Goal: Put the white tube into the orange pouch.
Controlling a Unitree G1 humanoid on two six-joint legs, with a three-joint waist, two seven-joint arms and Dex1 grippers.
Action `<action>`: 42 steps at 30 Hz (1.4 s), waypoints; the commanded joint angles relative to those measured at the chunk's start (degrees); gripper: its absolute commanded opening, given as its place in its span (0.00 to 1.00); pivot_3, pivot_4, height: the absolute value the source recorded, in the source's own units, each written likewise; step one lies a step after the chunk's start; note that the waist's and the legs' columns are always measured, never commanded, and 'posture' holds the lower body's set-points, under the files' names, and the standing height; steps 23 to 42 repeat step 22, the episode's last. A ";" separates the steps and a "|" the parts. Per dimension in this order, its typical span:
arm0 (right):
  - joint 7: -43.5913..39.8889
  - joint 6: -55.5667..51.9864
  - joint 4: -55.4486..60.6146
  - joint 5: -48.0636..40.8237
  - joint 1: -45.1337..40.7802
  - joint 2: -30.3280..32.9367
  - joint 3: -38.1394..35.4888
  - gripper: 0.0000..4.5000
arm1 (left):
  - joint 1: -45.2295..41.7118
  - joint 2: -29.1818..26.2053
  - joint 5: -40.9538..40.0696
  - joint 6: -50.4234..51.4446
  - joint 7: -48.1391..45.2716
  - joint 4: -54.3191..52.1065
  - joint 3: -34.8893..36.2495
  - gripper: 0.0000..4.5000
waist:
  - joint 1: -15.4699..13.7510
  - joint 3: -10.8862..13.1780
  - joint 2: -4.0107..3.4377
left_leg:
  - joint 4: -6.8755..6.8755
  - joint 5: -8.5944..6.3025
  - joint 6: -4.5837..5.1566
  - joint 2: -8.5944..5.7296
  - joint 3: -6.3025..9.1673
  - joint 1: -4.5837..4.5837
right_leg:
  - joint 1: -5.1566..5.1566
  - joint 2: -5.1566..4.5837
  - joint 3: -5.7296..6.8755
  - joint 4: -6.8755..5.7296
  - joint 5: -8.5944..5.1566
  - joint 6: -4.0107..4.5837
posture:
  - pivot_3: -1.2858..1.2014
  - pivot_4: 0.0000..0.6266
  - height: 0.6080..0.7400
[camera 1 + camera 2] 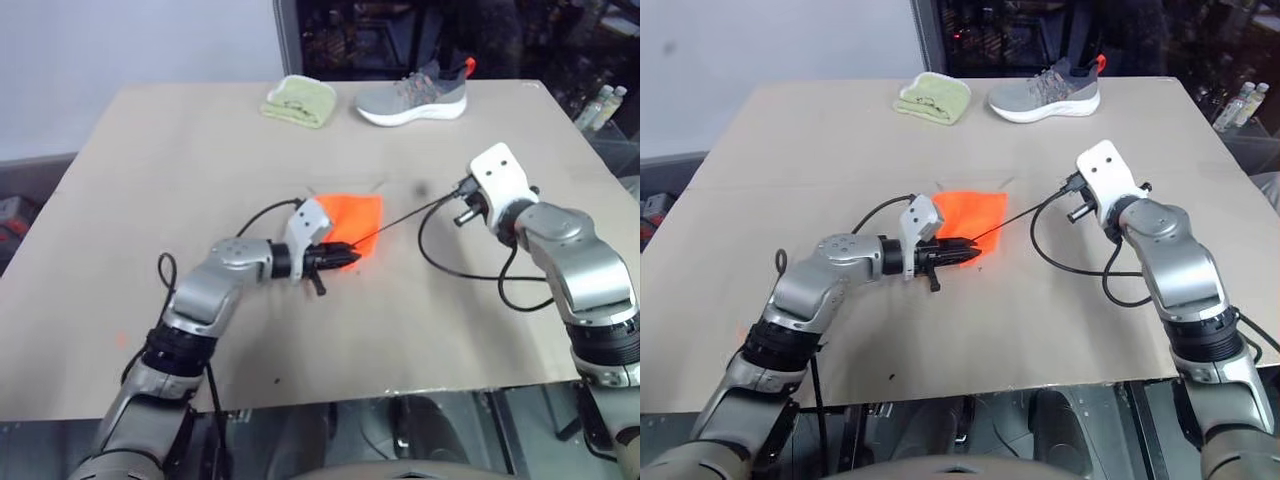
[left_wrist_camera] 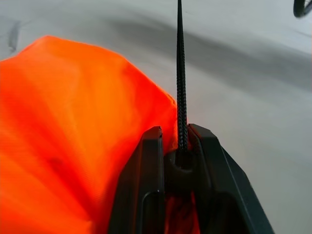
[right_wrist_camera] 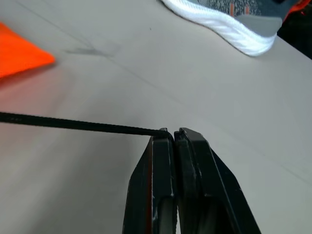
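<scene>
Left gripper [image 2: 176, 146] pinches orange pouch [image 2: 73, 126]; right gripper [image 3: 174, 134] clamps its drawstring cord [image 3: 73, 125].

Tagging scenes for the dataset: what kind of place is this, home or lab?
Likely a lab or workshop, not a home: a plain bare table with staged props, a grey sneaker and folded green cloth, and dark equipment shelving behind.

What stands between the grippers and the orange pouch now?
Nothing visible does. The left gripper is shut on the orange pouch where the black drawstring cord leaves it. The right gripper is shut on that cord, stretched taut above the table.
</scene>
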State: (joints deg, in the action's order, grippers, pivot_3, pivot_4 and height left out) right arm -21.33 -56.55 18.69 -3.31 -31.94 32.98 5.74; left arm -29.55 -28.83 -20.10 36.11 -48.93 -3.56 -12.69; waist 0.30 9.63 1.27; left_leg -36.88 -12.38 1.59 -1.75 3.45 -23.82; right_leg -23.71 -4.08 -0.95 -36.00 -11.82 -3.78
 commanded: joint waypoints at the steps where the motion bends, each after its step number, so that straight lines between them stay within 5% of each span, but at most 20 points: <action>1: -0.17 1.25 2.11 0.52 2.97 1.94 -3.27 0.00 | -0.85 0.88 0.31 -1.31 -0.07 0.67 0.82 0.05 | 0.18 0.00 0.00 | -0.01 0.00 0.00 0.00 0.00 0.00 | 0.00 0.00 -0.01 0.00 0.00 0.00 | 0.52 0.24 1.00; 2: -0.81 1.67 3.17 -0.17 4.88 2.04 -3.48 0.16 | -0.46 1.10 -0.87 -0.76 -0.60 -0.44 1.57 0.29 | 0.28 0.00 0.00 | 0.00 0.00 0.00 0.00 -0.01 0.00 | -0.01 0.01 -0.02 -0.01 0.00 0.00 | 0.52 0.24 1.00; 3: -1.40 2.01 4.30 -0.60 6.71 2.39 -3.68 0.20 | 0.04 1.11 -1.91 -0.41 -1.06 -1.73 2.28 0.33 | 0.32 0.00 0.00 | 0.00 0.00 0.00 0.01 0.00 0.00 | -0.01 0.03 -0.01 -0.02 0.00 0.00 | 0.52 0.24 1.00; 9: -9.63 3.10 18.12 -7.93 21.56 6.30 -14.03 0.88 | 6.76 -3.34 -9.52 0.93 -1.83 -11.56 14.23 1.00 | 0.57 0.01 -0.02 | 0.04 -0.01 0.01 0.12 -0.01 0.05 | -0.04 0.03 -0.07 -0.03 0.00 0.00 | 0.52 0.24 1.00; 11: -14.44 4.66 23.14 -12.34 28.53 6.71 -21.00 1.00 | 10.77 -6.67 -10.16 -0.03 -2.18 -13.89 19.14 1.00 | 0.43 0.00 -0.01 | 0.09 -0.02 0.01 0.17 0.03 0.05 | -0.01 0.04 -0.02 0.02 -0.01 0.00 | 0.52 0.24 1.00; 19: -24.72 7.72 32.02 -26.59 44.23 6.25 -39.06 1.00 | 29.47 -11.81 -12.63 -5.79 -4.17 -17.62 36.14 1.00 | 0.34 -0.08 0.05 | -0.07 -0.05 0.02 0.34 -0.06 0.30 | 0.33 0.04 0.00 0.13 -0.16 0.19 | 0.52 0.24 1.00; 42: -25.87 9.56 32.17 -27.77 47.33 7.29 -41.09 1.00 | 33.84 -13.05 -13.92 -5.55 -4.88 -18.45 38.96 1.00 | 0.30 -0.08 0.05 | -0.03 -0.05 0.02 0.40 -0.08 0.30 | 0.31 0.04 0.00 0.13 -0.17 0.21 | 0.52 0.24 1.00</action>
